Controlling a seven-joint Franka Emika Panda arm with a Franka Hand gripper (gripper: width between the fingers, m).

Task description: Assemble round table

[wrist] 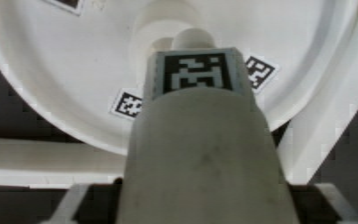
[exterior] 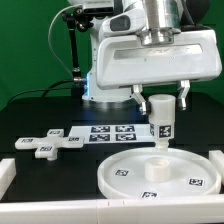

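The leg (exterior: 160, 120) is held upright above the hub (exterior: 160, 152) in the middle of the disc (exterior: 125, 178), which lies flat on the worktop. The cross (exterior: 45, 143) lies well apart, towards the exterior view's left, beside the marker board (exterior: 110, 133). The gripper (exterior: 160, 100) hangs tilted over the leg, its jaws closed on it, so it is clamped.

The wrist view looks down the leg (wrist: 197, 130) to the disc (wrist: 51, 90); the foot is not yet seated.

The step in hand looks like screwing the leg into the hub. To do it well:
- Keep the jaws squarely on the leg, centred, so that it is not nudged off upright.
- Turn about the leg's own axis, with light downward pressure.
- Watch that the disc does not spin along with it.
- Release before turning back for a fresh grip.
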